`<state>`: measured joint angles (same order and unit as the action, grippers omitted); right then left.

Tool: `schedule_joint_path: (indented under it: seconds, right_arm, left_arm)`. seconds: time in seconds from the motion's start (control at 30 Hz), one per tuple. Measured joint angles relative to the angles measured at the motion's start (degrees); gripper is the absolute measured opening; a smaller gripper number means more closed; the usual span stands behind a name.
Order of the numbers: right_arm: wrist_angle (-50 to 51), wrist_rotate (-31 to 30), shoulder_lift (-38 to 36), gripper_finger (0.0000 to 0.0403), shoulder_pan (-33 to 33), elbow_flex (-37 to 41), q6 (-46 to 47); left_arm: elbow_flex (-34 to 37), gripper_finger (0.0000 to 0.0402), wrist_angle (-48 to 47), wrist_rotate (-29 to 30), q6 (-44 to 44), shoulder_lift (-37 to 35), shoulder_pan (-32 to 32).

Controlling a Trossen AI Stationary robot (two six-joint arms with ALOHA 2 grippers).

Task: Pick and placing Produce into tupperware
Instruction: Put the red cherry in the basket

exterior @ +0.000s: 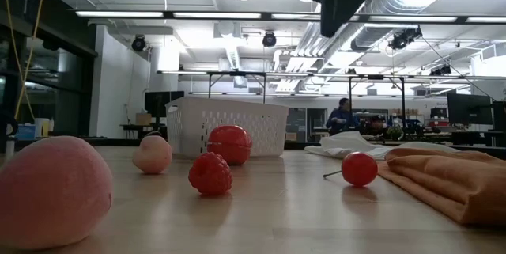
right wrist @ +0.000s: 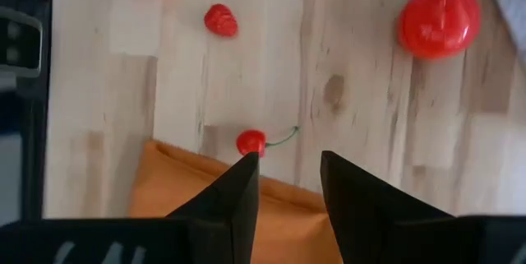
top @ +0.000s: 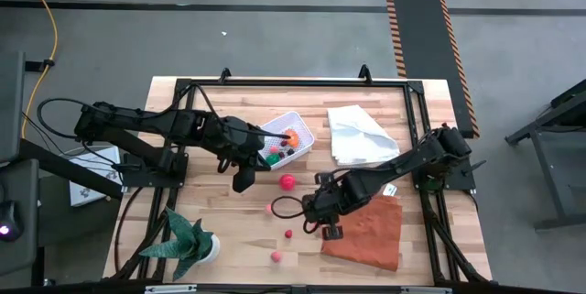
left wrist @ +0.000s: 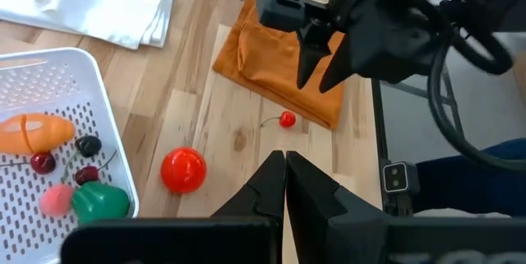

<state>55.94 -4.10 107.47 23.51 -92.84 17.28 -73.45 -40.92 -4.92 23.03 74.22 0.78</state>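
Note:
The white perforated tub (top: 287, 138) (left wrist: 49, 91) (exterior: 225, 126) stands toward the table's far side. In it lie an orange piece (left wrist: 29, 132), a green piece (left wrist: 99, 201), a pink piece (left wrist: 56, 200) and dark cherries (left wrist: 43, 162). On the wood lie a red ball (top: 287, 181) (left wrist: 182, 169) (right wrist: 440, 21), a stemmed cherry (left wrist: 287, 119) (right wrist: 251, 142) (exterior: 360, 168), a raspberry (right wrist: 220, 20) (exterior: 210, 173) and pink fruits (top: 276, 256) (exterior: 152, 153). My left gripper (top: 241, 180) (left wrist: 285, 165) hangs shut beside the tub's near-left corner. My right gripper (top: 322, 225) (right wrist: 288, 173) is open above the orange cloth's edge, and the cherry lies just beyond one fingertip.
An orange cloth (top: 371, 230) (exterior: 451, 179) lies under my right arm at the near right. A crumpled white cloth (top: 359, 136) lies at the far right. A green spiky potted plant (top: 190, 244) stands at the near left corner. A black frame (top: 275, 83) rims the table.

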Motion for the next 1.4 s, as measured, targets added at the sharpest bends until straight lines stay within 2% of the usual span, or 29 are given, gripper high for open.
schedule_joint_path:
  seconds: [0.13, 0.43, 0.67, 0.9, 1.27, 1.4]
  right_arm:
    - [0.3, 0.0, 0.3, 0.0124, 0.0, 0.0, 11.5]
    - [2.0, 0.1, 1.1, 0.0124, 0.5, 0.0, 48.4]
    - [3.4, 0.5, 4.0, 0.0124, 2.2, 0.0, 65.9]
    - [-0.4, 0.5, 7.6, 0.0124, 3.2, 0.0, 74.6]
    - [-1.2, 1.0, 9.9, 0.0125, 3.1, 0.0, 82.1]
    - [-1.2, 0.9, 10.1, 0.0142, 3.1, 0.0, 83.0]
  left_arm:
    - [0.0, 0.0003, 0.0, 0.0, 0.0, 0.0, 0.0]
    - [0.0, 0.0003, 0.0, 0.0, -0.1, 0.0, 0.0]
    - [0.0, 0.0003, -1.5, 0.0, -0.3, 0.0, 0.0]
    - [0.0, 0.0003, -3.2, 0.0, -2.1, 0.0, 0.0]
    - [0.0, 0.0003, -7.7, 0.0, -4.7, 0.0, 0.0]
    - [0.0, 0.0003, -8.2, 0.0, -4.8, 0.0, 0.0]
